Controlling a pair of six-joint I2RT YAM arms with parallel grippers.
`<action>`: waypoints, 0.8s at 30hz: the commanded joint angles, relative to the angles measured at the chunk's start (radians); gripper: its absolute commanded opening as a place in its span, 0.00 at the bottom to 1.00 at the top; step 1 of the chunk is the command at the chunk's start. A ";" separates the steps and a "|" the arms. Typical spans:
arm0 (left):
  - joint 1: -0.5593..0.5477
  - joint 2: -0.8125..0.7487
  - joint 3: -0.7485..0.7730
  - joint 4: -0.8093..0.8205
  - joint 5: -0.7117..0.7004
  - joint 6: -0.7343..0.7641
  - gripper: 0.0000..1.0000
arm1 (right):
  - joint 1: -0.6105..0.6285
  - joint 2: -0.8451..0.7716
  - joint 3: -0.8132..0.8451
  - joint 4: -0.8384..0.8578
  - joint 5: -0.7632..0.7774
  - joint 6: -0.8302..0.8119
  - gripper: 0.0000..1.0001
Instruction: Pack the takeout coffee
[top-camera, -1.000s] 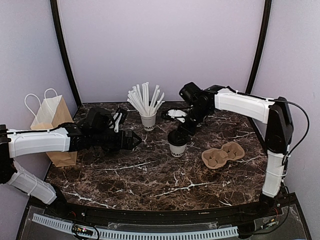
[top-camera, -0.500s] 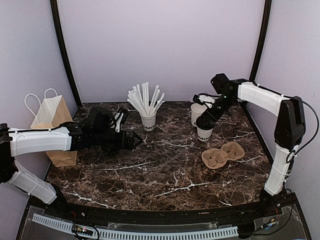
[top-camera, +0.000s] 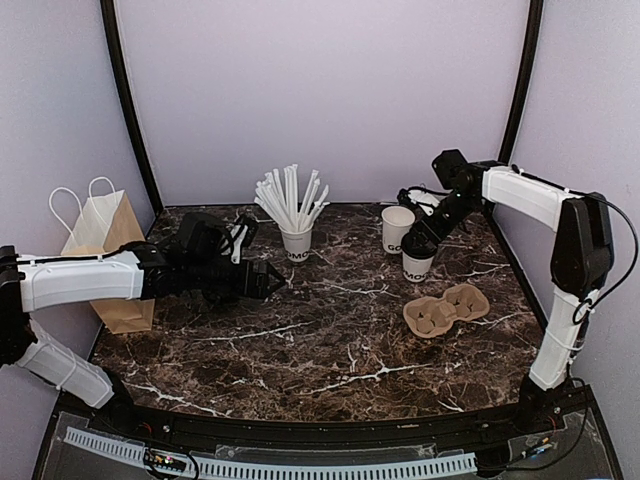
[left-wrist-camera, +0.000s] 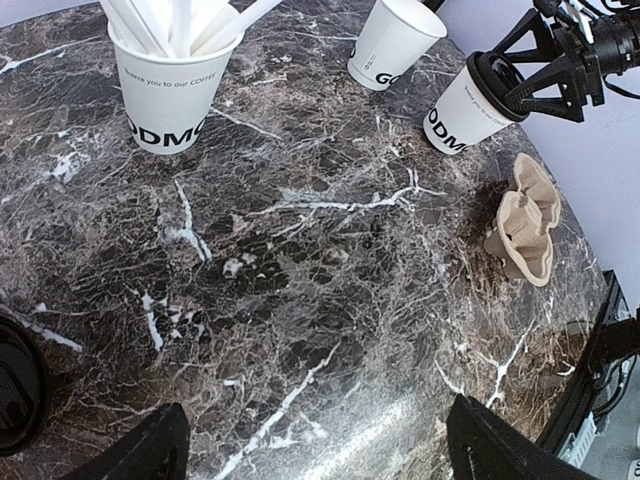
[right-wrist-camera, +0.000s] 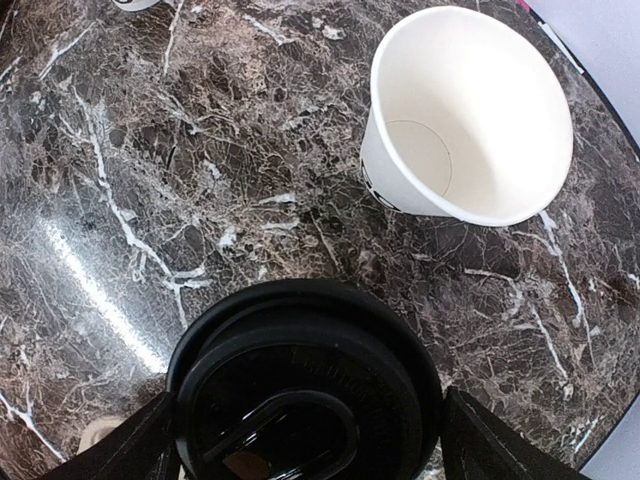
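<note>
The takeout coffee (top-camera: 417, 266) is a white paper cup with dark lettering and a black lid, at the right back of the marble table, just behind the cardboard cup carrier (top-camera: 446, 308). My right gripper (top-camera: 423, 243) is letting go of its lid from above. In the right wrist view the lid (right-wrist-camera: 305, 390) fills the space between my fingers. The cup also shows in the left wrist view (left-wrist-camera: 455, 110). My left gripper (top-camera: 270, 280) is open and empty, low over the table's left middle.
An empty white cup (top-camera: 396, 228) stands just left of and behind the coffee. A white cup full of straws (top-camera: 296, 240) stands at the back centre. A paper bag (top-camera: 105, 250) with handles stands at the far left edge.
My right gripper has carried the lidded cup from the table's middle to the right back, beside the empty cup and near the carrier. The left arm has not moved.
</note>
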 joint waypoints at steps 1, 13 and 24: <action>0.002 0.001 0.061 -0.084 -0.036 -0.015 0.92 | -0.004 -0.010 -0.022 0.035 -0.011 0.022 0.90; 0.002 -0.080 0.373 -0.481 -0.226 0.090 0.86 | -0.003 -0.125 -0.014 0.001 -0.068 0.019 0.99; 0.031 -0.129 0.823 -1.061 -0.658 0.080 0.78 | 0.025 -0.251 -0.114 0.057 -0.233 -0.016 0.99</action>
